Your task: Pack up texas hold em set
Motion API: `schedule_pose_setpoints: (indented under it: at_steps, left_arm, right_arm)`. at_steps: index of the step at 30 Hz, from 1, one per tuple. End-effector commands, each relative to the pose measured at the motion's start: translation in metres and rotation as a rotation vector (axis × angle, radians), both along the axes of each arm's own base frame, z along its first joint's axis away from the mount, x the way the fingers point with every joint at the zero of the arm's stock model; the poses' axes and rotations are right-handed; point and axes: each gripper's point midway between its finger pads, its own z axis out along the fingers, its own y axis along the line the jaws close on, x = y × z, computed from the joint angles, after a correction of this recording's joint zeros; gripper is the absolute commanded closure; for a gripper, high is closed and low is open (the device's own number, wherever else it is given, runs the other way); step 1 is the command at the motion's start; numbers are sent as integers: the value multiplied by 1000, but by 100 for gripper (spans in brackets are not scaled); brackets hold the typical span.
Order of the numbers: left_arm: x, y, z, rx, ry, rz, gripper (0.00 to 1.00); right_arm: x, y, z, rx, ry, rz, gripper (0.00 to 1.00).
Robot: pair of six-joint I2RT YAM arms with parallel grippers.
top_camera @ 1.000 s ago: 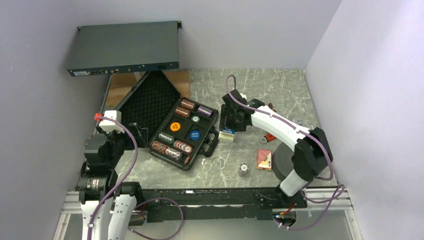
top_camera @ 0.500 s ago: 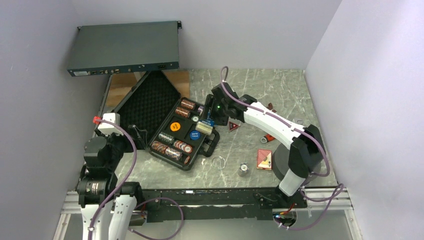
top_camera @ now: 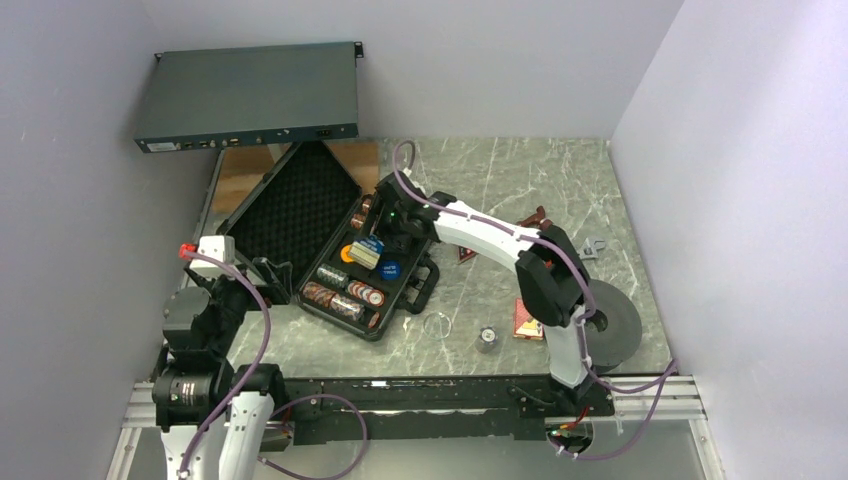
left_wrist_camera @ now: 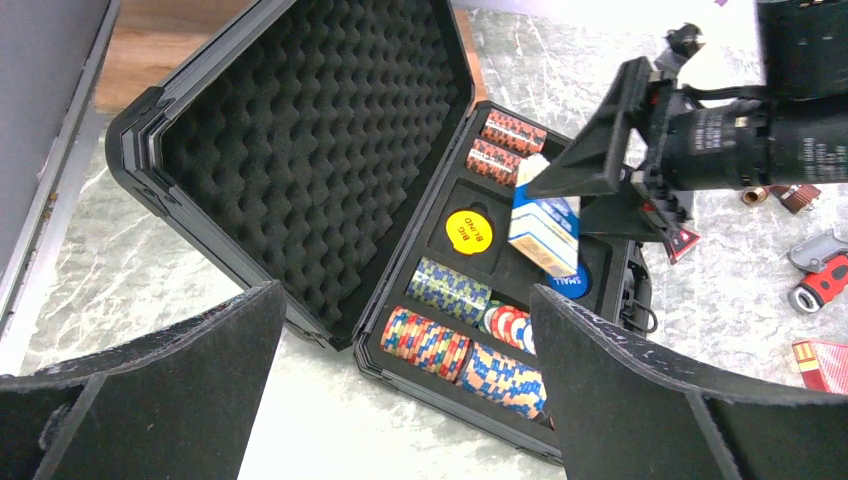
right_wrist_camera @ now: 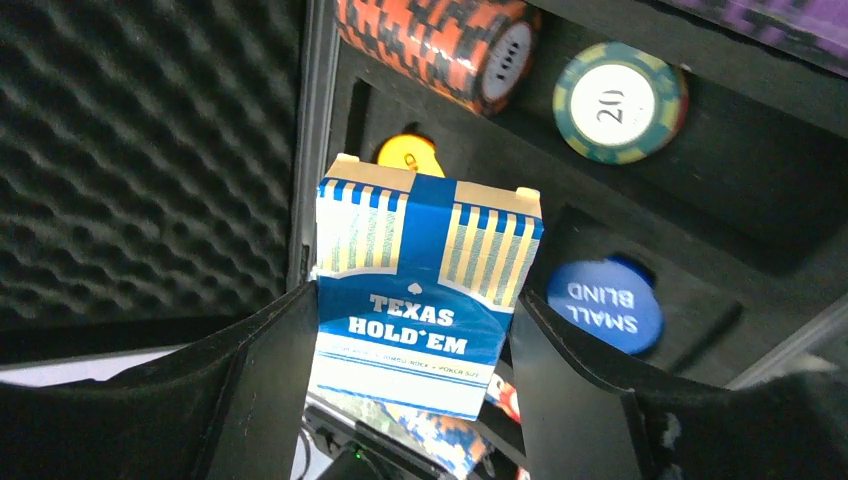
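The black case (top_camera: 300, 205) lies open, its foam lid (left_wrist_camera: 310, 150) leaning back. Its tray holds striped chip rolls (left_wrist_camera: 440, 345), an orange disc (left_wrist_camera: 468, 228) and a blue disc (right_wrist_camera: 605, 305). My right gripper (right_wrist_camera: 410, 300) is shut on the blue and yellow card box (right_wrist_camera: 425, 250), holding it over the tray's middle (top_camera: 367, 251) beside the blue disc. The left gripper (left_wrist_camera: 405, 295) hangs open and holds nothing, at the case's near left corner. A red card box (top_camera: 529, 318) lies on the table to the right.
A dark-grey rack unit (top_camera: 250, 95) sits at the back left. To the right of the case lie a red-handled wrench (left_wrist_camera: 820, 285), a small red triangle (top_camera: 466, 253), a wire ring (top_camera: 436, 324) and a small upright stack of poker chips.
The right arm has swung left, carrying the blue card box from beside the case to over the tray. The left arm has shifted slightly.
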Motion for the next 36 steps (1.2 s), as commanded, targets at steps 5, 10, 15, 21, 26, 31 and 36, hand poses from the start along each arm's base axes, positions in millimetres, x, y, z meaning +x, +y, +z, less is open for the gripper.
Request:
schedule_pose_setpoints:
  at_steps: [5, 10, 15, 21, 26, 31, 36]
  left_arm:
    - [-1, 2, 7, -4, -41, 16, 1]
    - [-2, 2, 8, -3, -47, 15, 1]
    - [-2, 2, 9, -4, -50, 17, 1]
    - [-3, 2, 8, -4, -51, 16, 1]
    - [-2, 2, 8, -4, -47, 17, 1]
    - [-2, 3, 8, -4, -48, 21, 1]
    - [-2, 4, 7, -3, -47, 25, 1]
  right_arm:
    - [26, 44, 32, 117, -52, -59, 100]
    - [34, 51, 22, 86, -56, -112, 100]
    - [34, 54, 8, 61, -44, -151, 100]
    - [34, 62, -7, 51, -34, -143, 100]
    - [33, 66, -16, 41, -26, -140, 100]
    - [28, 69, -18, 38, -18, -130, 100]
    - [17, 68, -23, 10, 0, -117, 100]
